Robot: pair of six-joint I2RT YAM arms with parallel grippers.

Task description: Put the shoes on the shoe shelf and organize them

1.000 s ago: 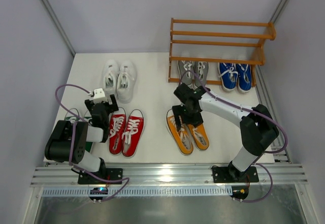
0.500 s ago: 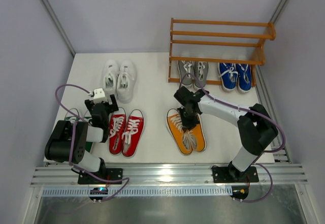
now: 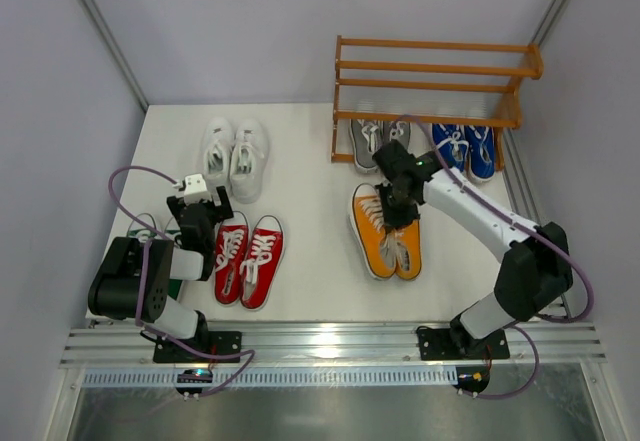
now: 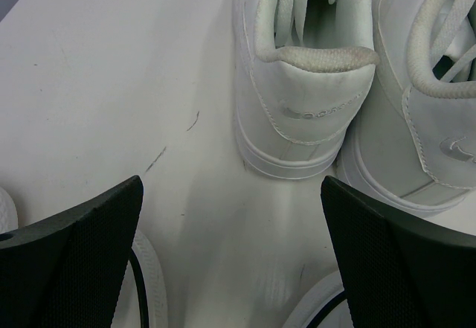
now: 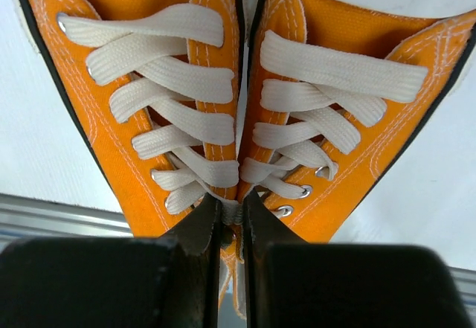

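My right gripper is shut on the inner collars of the orange shoes, pinching the pair together at the lace end, toes toward the shelf. The pair sits just in front of the shoe shelf. Grey shoes and blue shoes stand on its lowest tier. My left gripper is open just behind the heels of the white shoes. Red shoes lie to its right. Green shoes are mostly hidden under the left arm.
The shelf's upper two tiers hold nothing. White walls close in the table on the left, back and right. A metal rail runs along the near edge.
My right gripper has shut on the orange pair and moved it right and back toward the shelf. The left arm has not moved.
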